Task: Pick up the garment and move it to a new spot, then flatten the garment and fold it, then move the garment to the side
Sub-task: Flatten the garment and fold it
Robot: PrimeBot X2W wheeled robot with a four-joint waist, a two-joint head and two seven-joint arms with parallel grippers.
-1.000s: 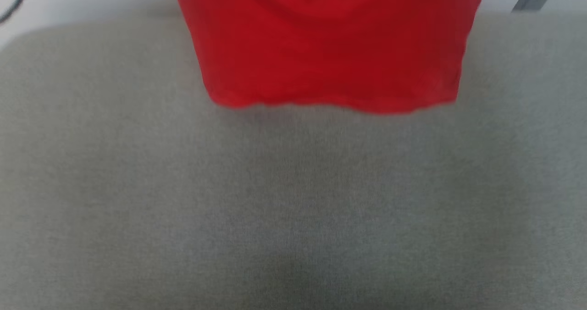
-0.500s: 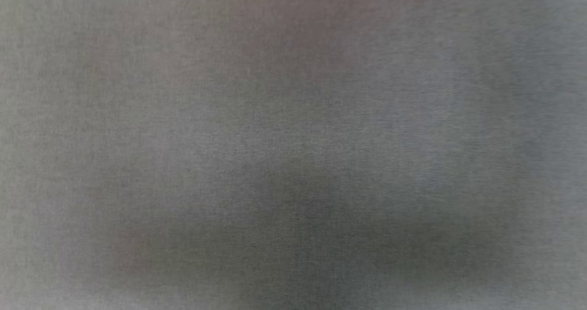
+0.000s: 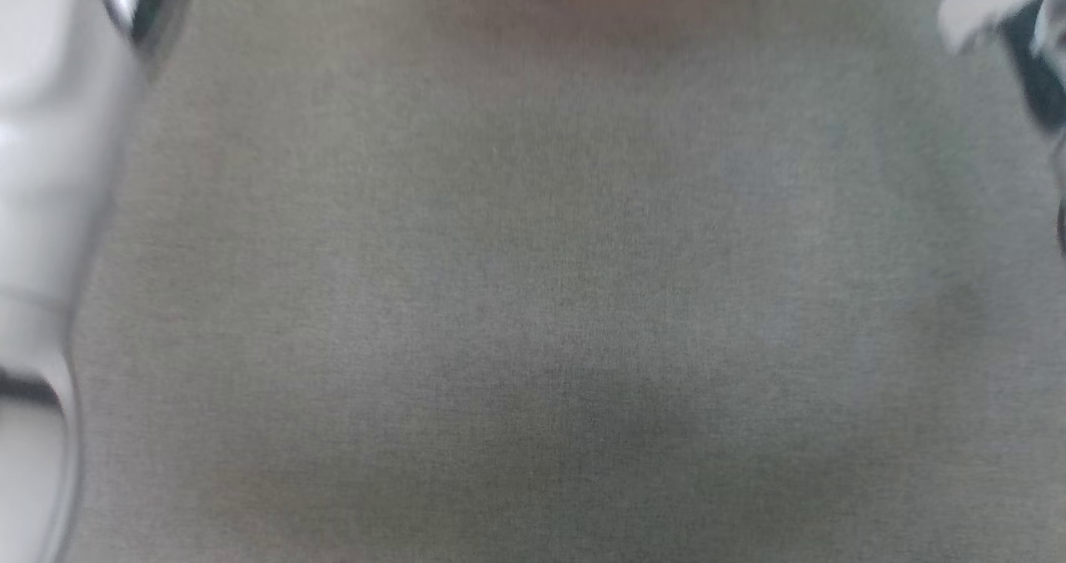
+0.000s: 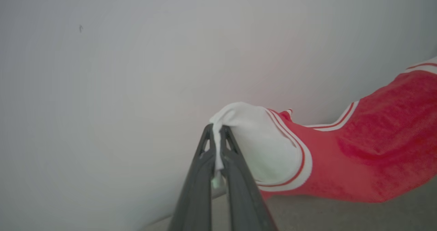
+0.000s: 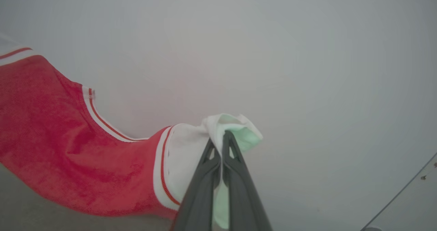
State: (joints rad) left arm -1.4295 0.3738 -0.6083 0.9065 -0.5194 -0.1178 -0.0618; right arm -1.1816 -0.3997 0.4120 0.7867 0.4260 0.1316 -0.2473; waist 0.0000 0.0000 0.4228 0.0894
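The garment (image 4: 358, 149) hangs stretched between both grippers, its red body sagging toward the grey surface (image 4: 341, 214) beneath them. The left gripper (image 4: 216, 132) is clenched on one white sleeve (image 4: 259, 145) and the right gripper (image 5: 221, 137) on the other, with both sets of fingers aimed at the pale wall (image 4: 136, 53).

Red garment (image 4: 375, 149), white stripe-trimmed sleeves (image 4: 263, 145), stretched wide, apparently aloft

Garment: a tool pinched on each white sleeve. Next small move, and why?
Probably lower both tools together and draw the garment toward the robot onto the grey surface. The left tool and right tool are each shut on a sleeve, the red body sags between them, and the head view catches a red sliver at its top edge.
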